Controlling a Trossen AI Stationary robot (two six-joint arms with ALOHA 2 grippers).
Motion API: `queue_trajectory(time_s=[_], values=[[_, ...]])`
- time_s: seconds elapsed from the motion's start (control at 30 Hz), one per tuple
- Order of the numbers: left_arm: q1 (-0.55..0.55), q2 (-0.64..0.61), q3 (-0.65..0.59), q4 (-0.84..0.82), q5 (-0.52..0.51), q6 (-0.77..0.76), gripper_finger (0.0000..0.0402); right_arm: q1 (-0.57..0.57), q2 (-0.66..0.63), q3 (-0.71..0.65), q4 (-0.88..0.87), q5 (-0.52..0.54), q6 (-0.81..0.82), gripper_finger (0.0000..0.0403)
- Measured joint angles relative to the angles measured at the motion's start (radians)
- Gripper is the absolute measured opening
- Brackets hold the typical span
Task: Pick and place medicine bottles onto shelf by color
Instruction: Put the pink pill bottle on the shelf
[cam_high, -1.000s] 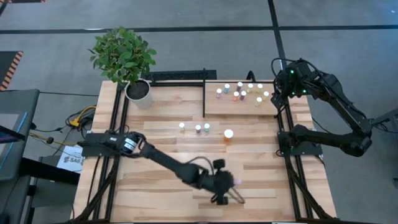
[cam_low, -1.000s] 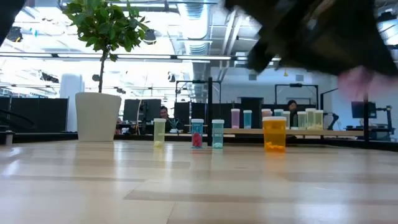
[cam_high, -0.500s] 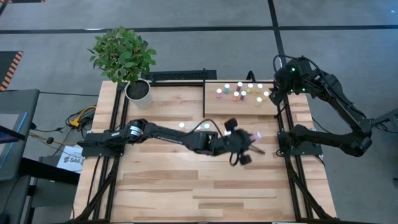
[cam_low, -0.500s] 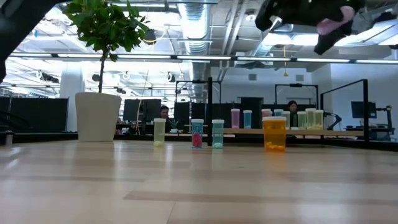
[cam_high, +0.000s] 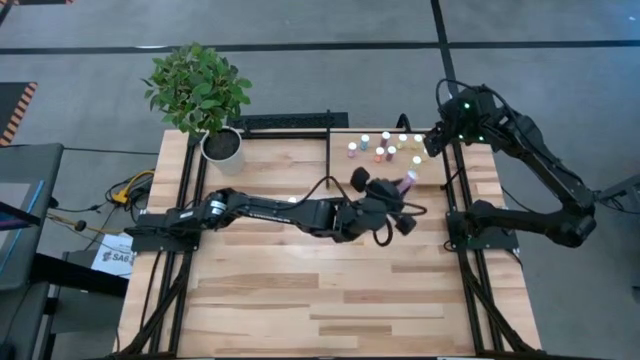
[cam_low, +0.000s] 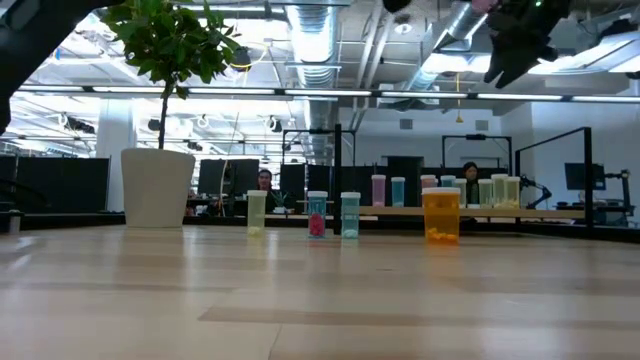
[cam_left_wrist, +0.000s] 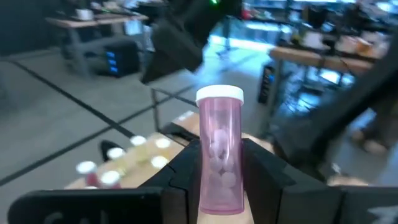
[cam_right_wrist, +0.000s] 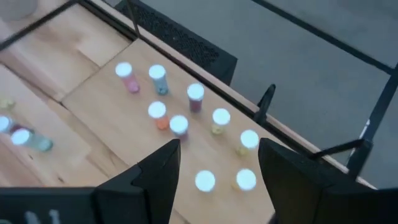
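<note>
Looking down past the right hand (cam_right_wrist: 217, 171) — its two dark fingers (cam_right_wrist: 163, 168) stand apart with nothing between them. Below sits the shelf (cam_right_wrist: 106, 87), light wood with a thin black frame, and on it a loose cluster of white-capped medicine bottles (cam_right_wrist: 186, 118): a pink one (cam_right_wrist: 126, 76), a bluish one (cam_right_wrist: 158, 78), a dark maroon one (cam_right_wrist: 195, 97), an orange one (cam_right_wrist: 158, 114), several yellowish. Off the shelf, on the desk (cam_right_wrist: 37, 62), two more bottles (cam_right_wrist: 28, 139) — blurred. Grey floor (cam_right_wrist: 298, 68) beyond.

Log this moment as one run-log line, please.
left hand: shut on pink bottle, carried above table beside shelf | right hand: open, empty, over shelf
</note>
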Motion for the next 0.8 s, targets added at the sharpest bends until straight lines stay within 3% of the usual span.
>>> queue_trajectory(time_s=[0.23,0.33,0.47,0.6,0.7,0.8], values=[[0.017,-0.021,0.036,0.028,-0.167,0.026,0.008,0.0,0.078,0.0,-0.012,-0.005,0.233,0.0238],[0.034,-0.045,0.039,-0.012,-0.184,0.026,0.008,0.002,0.118,0.003,-0.021,-0.046,0.214,0.0238],[0.065,-0.091,0.041,-0.12,-0.159,0.02,0.008,0.002,0.14,0.086,-0.024,-0.18,0.196,0.0238],[0.107,-0.128,0.039,-0.205,-0.046,-0.015,0.008,0.003,0.126,0.23,-0.022,-0.235,0.193,0.0238],[0.144,-0.16,0.04,-0.228,0.14,0.024,0.008,0.02,0.1,0.323,-0.021,-0.241,0.193,0.0238],[0.178,-0.175,0.042,-0.241,0.335,0.108,0.008,0.046,0.077,0.382,-0.024,-0.313,0.194,0.0238]])
